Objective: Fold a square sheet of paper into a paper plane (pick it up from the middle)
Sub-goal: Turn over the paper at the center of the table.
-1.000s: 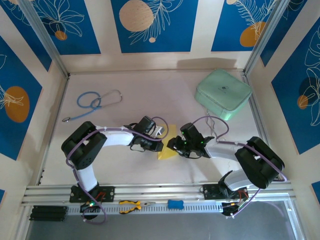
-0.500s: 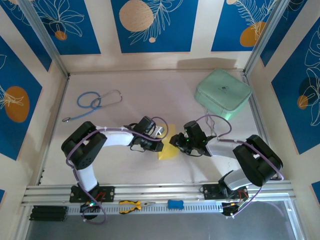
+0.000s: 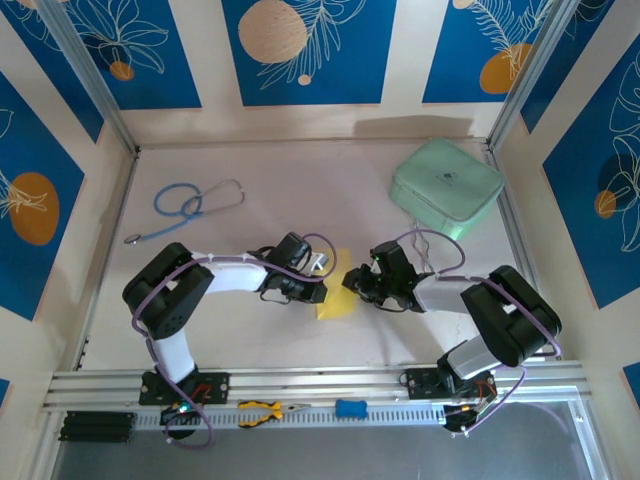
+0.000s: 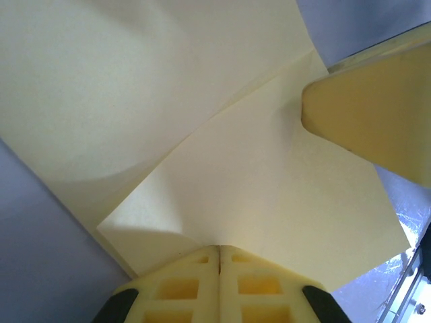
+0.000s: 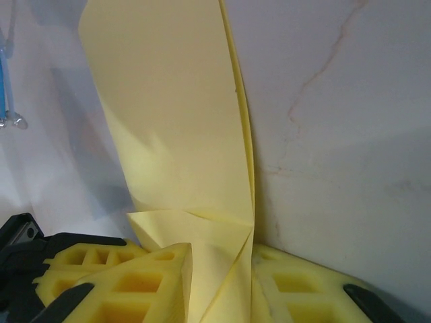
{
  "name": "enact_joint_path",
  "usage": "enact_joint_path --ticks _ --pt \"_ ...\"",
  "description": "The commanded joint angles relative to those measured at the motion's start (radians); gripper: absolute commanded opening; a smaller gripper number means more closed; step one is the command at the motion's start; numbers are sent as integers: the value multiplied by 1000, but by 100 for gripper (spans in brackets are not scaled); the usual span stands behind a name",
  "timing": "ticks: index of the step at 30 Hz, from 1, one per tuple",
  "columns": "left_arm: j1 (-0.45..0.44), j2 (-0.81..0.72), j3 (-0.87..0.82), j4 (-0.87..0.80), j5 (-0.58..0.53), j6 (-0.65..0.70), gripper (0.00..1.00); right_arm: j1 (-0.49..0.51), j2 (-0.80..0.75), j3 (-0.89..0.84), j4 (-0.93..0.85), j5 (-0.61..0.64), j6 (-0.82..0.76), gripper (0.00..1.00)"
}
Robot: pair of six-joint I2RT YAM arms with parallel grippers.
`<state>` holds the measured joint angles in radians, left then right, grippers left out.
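While left gripper (image 3: 322, 270) pinches and right gripper (image 3: 352, 282) closes on the thin pale-yellow paper sheet (image 3: 335, 305) mid-frame, few folds exist; most remain.

Left arm (image 3: 168, 295) and right arm (image 3: 512, 322): black rounded joint housings, white link shells, a purple cable looped along each. Bases sit on the aluminium rail (image 3: 320, 381). Just below the rail are red wiring and a green dot, probably a status light. Left fingers (image 4: 195, 266) and right fingers (image 5: 114, 269): pale yellow, square cut-outs, black mounts.
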<state>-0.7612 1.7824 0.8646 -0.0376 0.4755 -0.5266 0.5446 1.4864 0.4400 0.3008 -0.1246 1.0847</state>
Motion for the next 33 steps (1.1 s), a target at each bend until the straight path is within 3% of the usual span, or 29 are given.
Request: enact_joint_path --ticks 1,8,16,24,33 --pt "6 -8 -21 -24 6 -14 3 -12 24 -20 47 -38 -27 26" --pt "5 -32 -22 -8 10 -38 7 -23 43 -30 88 -67 -35 16" --pt "6 -152 -47 -10 -34 -56 19 -27 -33 -27 28 -68 -83 7" --pt "8 -388 -106 -68 -196 -37 24 -9 -273 46 -318 64 -211 7" --pt "21 -586 -152 -148 -346 -45 39 28 -477 190 -716 267 -323 7"
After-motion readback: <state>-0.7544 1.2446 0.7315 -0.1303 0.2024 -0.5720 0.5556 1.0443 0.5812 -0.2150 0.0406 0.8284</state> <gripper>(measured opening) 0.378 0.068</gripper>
